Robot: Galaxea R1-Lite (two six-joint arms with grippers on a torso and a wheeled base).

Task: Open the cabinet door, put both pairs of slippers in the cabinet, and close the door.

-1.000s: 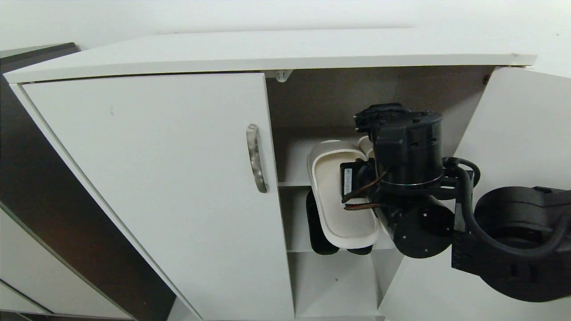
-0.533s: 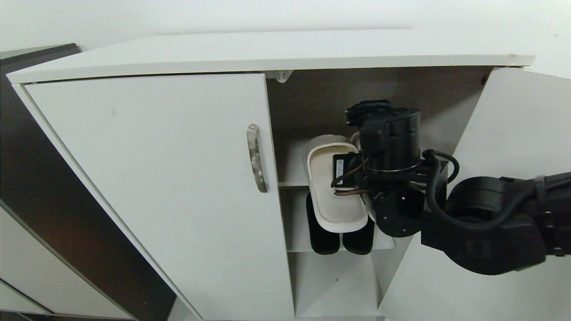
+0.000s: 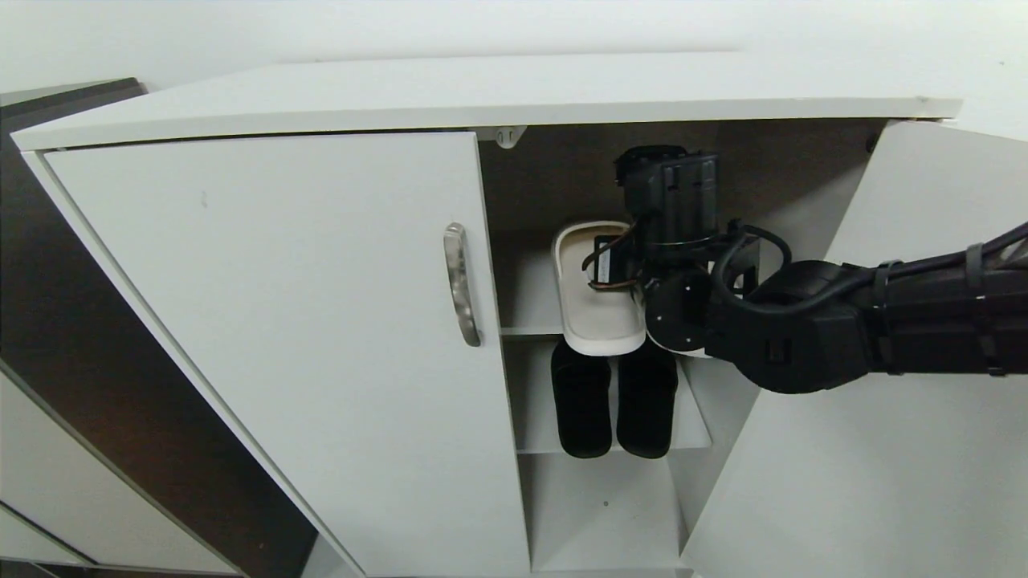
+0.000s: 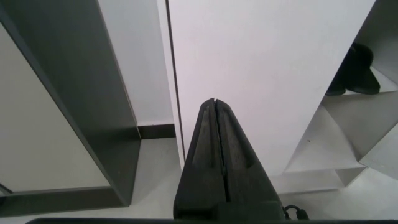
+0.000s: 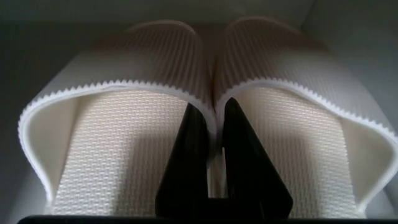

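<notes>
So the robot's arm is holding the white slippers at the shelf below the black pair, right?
Not below: the head view shows the right gripper holding the white slippers at the shelf above the black pair.

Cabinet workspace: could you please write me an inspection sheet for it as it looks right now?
Surface: upper shelf and middle shelf, both occupied.
Job's things: white slippers at the upper shelf, heels past its edge; black slippers on the middle shelf.
Clutter: nothing seen.
Grippers: right gripper shut on the white slippers' adjoining sides; left gripper shut, empty, facing the left door.
Cables: black cable looped at the right wrist.
Surroundings: left door closed, right door open, dark panel at left.
</notes>
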